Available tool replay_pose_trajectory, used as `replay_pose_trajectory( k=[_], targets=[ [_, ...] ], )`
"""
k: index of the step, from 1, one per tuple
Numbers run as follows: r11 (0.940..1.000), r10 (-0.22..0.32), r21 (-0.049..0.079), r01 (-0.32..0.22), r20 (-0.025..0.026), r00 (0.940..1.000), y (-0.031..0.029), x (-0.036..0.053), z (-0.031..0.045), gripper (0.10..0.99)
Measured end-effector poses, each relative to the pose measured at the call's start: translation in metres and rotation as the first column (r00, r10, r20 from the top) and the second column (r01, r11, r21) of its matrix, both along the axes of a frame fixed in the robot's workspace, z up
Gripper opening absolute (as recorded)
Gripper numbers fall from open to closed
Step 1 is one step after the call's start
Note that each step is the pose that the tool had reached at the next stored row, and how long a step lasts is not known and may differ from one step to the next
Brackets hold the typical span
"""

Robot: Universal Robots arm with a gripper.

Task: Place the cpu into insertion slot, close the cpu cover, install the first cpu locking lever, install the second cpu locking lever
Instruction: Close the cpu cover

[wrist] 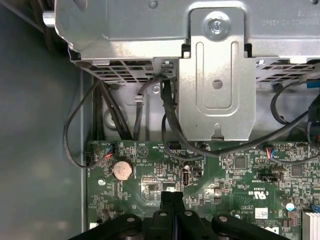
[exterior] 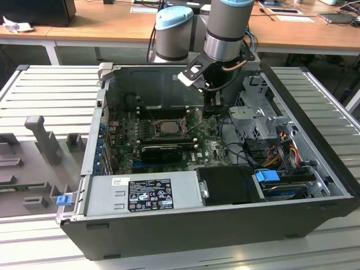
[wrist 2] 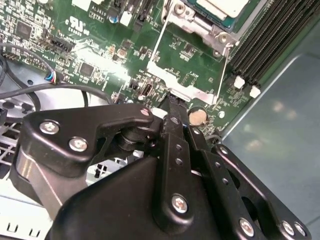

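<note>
In the exterior view I see my arm reaching down into the open computer case (exterior: 315, 163), which lies on the grey slatted table (exterior: 45, 84). The hand (exterior: 216, 102) hangs over the green board (exterior: 211, 147), toward the exterior view's right of the insertion slot (exterior: 152, 133). The cpu (exterior: 167, 126) sits in that slot, its pale top facing up. A long black graphics card (exterior: 160, 151) lies just beside the slot, and a grey power box (exterior: 143, 191) is along the near wall. The second wrist view shows the chip close up: the cpu (wrist 2: 225, 6) is cut off at the edge, and the silver cpu cover (wrist 2: 187, 20) sits around it. I cannot tell if the cover is pressed flat. Thin wire levers (wrist 2: 156, 47) stick out from the slot toward the hand (wrist 2: 172, 102). Black memory slots (wrist 2: 265, 40) run beside them. The first wrist view looks the other way, at a metal drive cage (wrist: 215, 85) and black cables (wrist: 170, 120) hanging in front of it. A round coin battery (wrist: 122, 170) lies near the hand (wrist: 172, 197). There the two fingers (wrist: 165, 205) are pressed together, and I see nothing between them. The hand's own black body hides much of the board below it.
</note>
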State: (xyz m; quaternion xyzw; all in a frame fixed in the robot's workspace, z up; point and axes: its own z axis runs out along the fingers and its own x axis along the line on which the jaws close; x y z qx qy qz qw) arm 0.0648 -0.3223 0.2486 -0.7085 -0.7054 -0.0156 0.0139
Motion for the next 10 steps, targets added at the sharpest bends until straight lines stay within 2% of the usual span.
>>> replay_pose_trajectory(
  k=[4,10],
  targets=[
    [1.0,0.0,0.0,0.0,0.0,1.0,-0.0001,-0.0052,0.0,0.106],
    [1.0,0.0,0.0,0.0,-0.0001,1.0,-0.0001,-0.0184,0.0001,0.106]
  ],
)
